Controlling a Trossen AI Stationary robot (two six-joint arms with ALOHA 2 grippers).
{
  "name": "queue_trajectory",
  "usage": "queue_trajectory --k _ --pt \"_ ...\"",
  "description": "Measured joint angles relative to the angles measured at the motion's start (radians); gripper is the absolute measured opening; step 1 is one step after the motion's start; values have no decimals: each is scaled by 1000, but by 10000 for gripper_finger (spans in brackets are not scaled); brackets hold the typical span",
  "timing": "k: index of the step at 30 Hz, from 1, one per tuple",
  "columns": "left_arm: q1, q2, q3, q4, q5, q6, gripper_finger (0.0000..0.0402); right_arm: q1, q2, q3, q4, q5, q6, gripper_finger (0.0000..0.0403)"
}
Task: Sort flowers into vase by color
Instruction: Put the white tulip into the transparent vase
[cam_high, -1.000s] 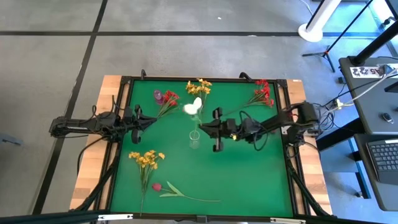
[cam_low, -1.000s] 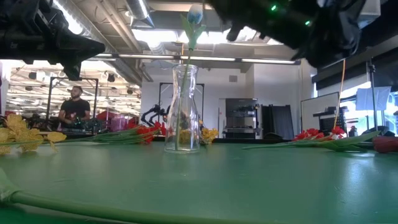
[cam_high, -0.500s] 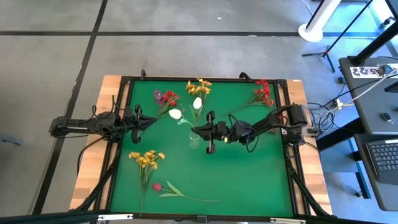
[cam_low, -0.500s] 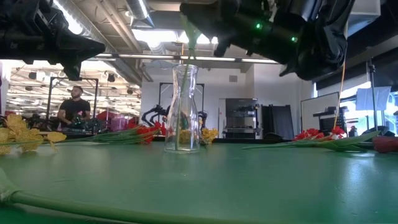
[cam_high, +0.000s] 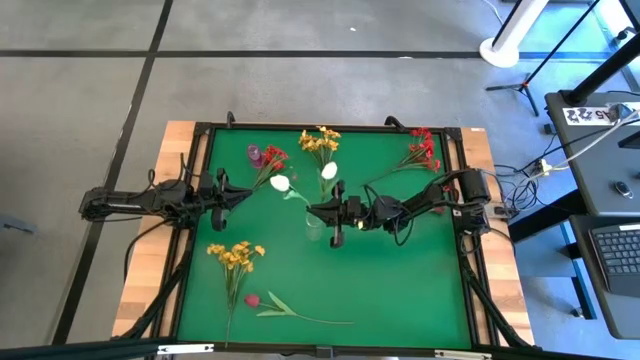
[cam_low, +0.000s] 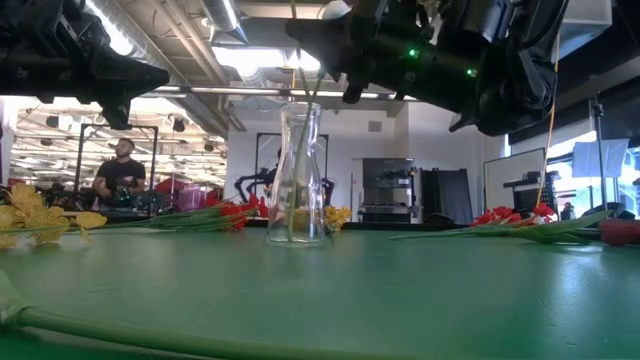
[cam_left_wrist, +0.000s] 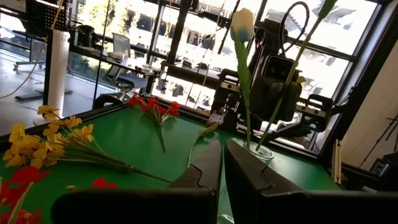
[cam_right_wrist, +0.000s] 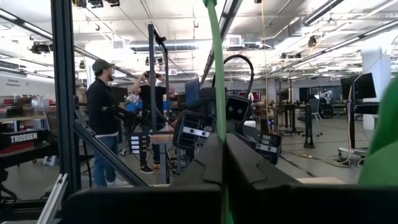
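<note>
stem clenched in the right hand (cam_high: 322, 213), which hovers just at 3 o'clock of the glass vase (cam_high: 313, 224) mid-table so the white flower (cam_high: 328, 171) can drop in beside another white bud (cam_high: 281, 183); left hand (cam_high: 232, 195) waits clenched at 9 o'clock; yellow, red flowers lie unsorted.

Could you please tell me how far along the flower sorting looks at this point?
One white bud already stands in the vase. The right end effector is shut on a second white bud's stem at the vase mouth. Red and yellow clusters lie unsorted; the left end effector waits.
</note>
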Motion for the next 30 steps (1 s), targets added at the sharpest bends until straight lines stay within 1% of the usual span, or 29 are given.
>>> queue_trajectory --k 3,8,17,25,30 --pt "0 0 0 0 0 0 16 0 0 0 -10 0 0 4" --pt "0 0 0 0 0 0 16 0 0 0 -17 12 -3 21" --pt "0 0 0 -1 0 0 16 0 0 0 -39 18 -3 6" --pt "0 0 0 -1 0 0 16 0 0 0 -135 37 -2 32" --pt "0 0 0 -1 0 -1 16 2 0 0 -142 35 0 47"
